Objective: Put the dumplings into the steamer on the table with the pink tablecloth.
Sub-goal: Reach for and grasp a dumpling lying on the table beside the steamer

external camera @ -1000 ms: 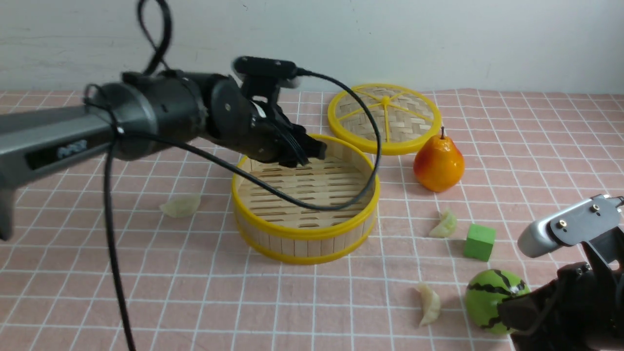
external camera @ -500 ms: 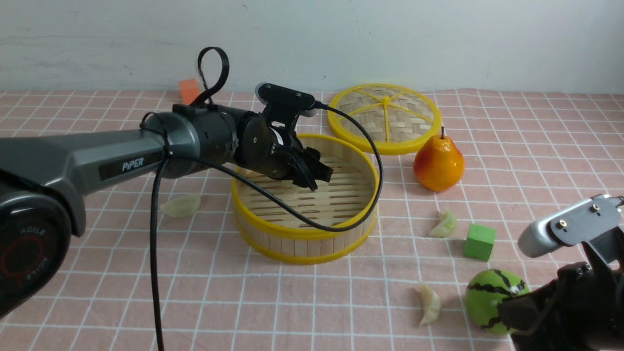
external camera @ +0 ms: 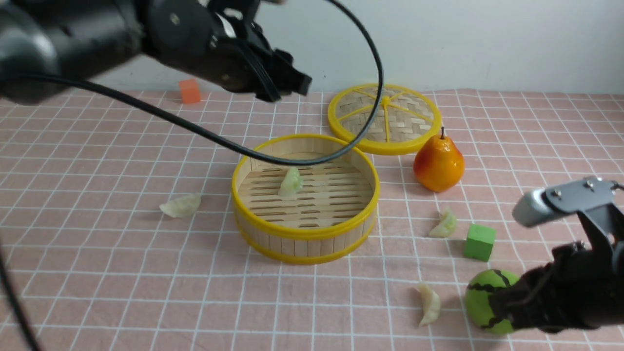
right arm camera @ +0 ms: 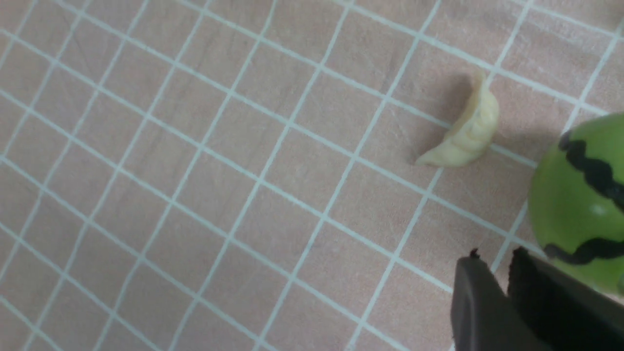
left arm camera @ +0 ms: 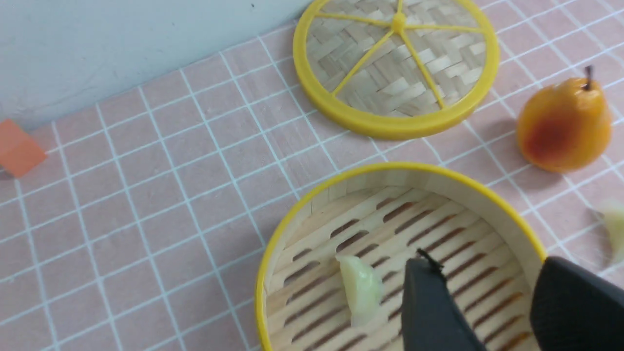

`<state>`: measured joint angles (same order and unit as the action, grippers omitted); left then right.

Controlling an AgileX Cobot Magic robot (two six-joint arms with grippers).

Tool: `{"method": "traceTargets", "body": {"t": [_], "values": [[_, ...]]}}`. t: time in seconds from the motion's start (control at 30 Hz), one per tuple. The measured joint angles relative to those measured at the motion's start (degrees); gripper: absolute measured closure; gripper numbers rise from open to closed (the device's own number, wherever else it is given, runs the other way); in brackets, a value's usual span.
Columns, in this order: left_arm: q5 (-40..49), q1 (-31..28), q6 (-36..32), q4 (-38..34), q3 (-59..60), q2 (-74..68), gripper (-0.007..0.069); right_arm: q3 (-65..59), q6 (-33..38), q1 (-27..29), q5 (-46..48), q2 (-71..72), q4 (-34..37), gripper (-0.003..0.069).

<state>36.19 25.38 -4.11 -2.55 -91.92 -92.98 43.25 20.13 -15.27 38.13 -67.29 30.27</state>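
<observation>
Lifting off the steamer (external camera: 302, 243), our left fingers (left arm camera: 429, 302) now stand open and empty; one dumpling (external camera: 291, 183) lies on its slats, three wait outside on the desk (external camera: 97, 273). Our right fingers (right arm camera: 473, 302), barely parted, hover by another dumpling (right arm camera: 465, 136) near the desk's front right corner.

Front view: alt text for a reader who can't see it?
One dumpling lies in the steamer on the pink tablecloth; three more dumplings lie outside it, one left, two right. The left gripper hangs above, empty.
</observation>
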Motion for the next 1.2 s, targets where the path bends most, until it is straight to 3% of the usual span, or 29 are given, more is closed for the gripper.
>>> {"method": "traceTargets", "body": {"t": [0.1,0.23,0.33,0.47,0.63,0.8,0.87,0.93,0.97,1.03,1.2], "values": [[8.95,0.0,2.79,0.25,-0.04,7.64,0.0461,4.99,-4.24,1.14,-0.48,-4.01,-2.92,0.0458],[20.16,0.0,7.37,1.53,3.75,19.13,0.063,14.03,-7.74,2.53,-5.12,-14.15,-6.59,0.0301],[22.81,0.0,8.11,2.55,10.72,27.92,0.0638,19.47,-9.3,2.53,-8.37,-22.55,-7.09,0.0237],[21.3,0.0,9.81,5.41,23.07,40.72,0.0638,26.89,-13.42,2.96,-9.34,-32.69,-9.2,0.0218],[15.68,0.0,16.74,12.0,39.62,54.48,0.0638,33.31,-20.13,3.67,-8.7,-41.7,-15.41,0.0221],[15.26,0.0,18.51,18.83,52.03,62.19,0.0638,35.36,-23.71,3.67,-8.58,-46.66,-20.31,0.023],[14.49,0.0,18.75,21.19,56.64,64.58,0.0638,35.42,-24.05,3.67,-7.67,-48.11,-20.9,0.0265],[11.81,0.0,18.8,22.69,60.78,66.34,0.0638,35.89,-24.22,3.61,-6.67,-48.53,-20.54,0.0361],[11.19,0.0,18.8,22.77,61.04,66.56,0.0638,35.88,-24.22,3.61,-6.64,-48.59,-20.54,0.0361],[7.34,0.0,18.8,23.87,63.26,67.24,0.0638,35.95,-23.38,3.66,-6.51,-48.58,-20.54,0.0473],[1.87,0.0,18.89,24.7,63.96,67.24,0.0638,36.32,-20.13,3.66,-4.55,-47.69,-20.6,0.0474]]}}
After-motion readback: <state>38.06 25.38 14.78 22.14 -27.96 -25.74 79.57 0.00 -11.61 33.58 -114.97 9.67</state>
